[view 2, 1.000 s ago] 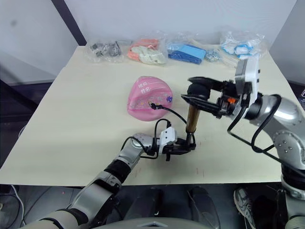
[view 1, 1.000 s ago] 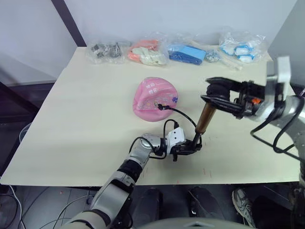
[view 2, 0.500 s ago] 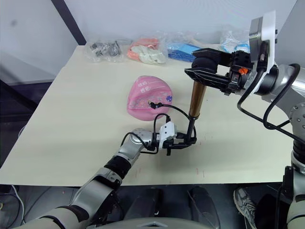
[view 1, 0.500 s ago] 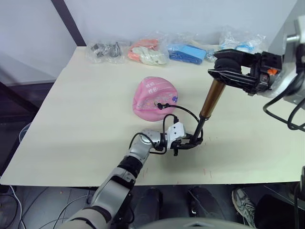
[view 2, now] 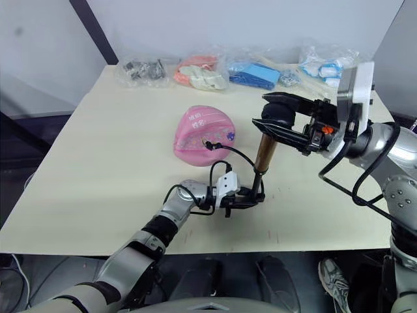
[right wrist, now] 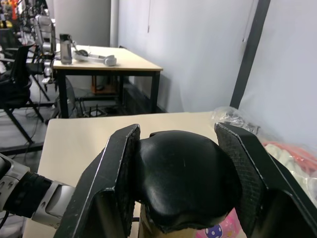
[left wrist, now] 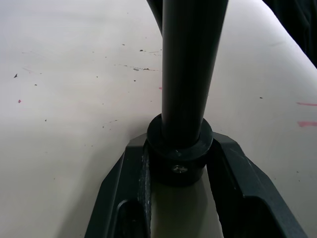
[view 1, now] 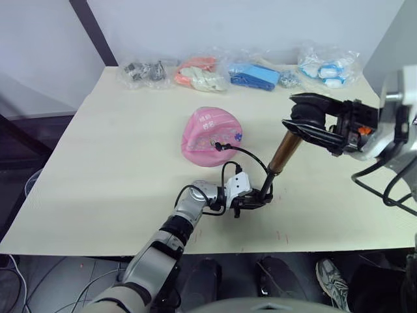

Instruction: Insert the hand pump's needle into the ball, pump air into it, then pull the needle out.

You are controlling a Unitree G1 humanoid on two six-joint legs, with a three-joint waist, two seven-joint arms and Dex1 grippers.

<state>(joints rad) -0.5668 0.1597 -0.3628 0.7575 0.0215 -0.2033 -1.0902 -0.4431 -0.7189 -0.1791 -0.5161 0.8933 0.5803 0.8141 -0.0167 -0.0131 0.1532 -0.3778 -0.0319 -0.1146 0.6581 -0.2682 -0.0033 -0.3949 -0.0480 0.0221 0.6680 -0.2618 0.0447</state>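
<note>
So the right gripper (view 2: pixel 285 122), clamped on the hand pump (view 2: pixel 263 151) handle, has dropped from half a second ago — a downstroke, I'd say. Left gripper (view 1: pixel 257 197) pins the base on the desk (view 1: pixel 117 150). The hose runs to the saggy pink ball (view 1: pixel 210 135) mid-desk, needle apparently in. Bagged bits (view 1: pixel 203 72) sit along the back edge, well clear.

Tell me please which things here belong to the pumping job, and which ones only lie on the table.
For the job:
- hand pump, base held by the left gripper, handle held by the right gripper
- thin black hose running to the ball
- pink ball, saggy

Lying about:
- clear bags of parts in a row at the far table edge
</note>
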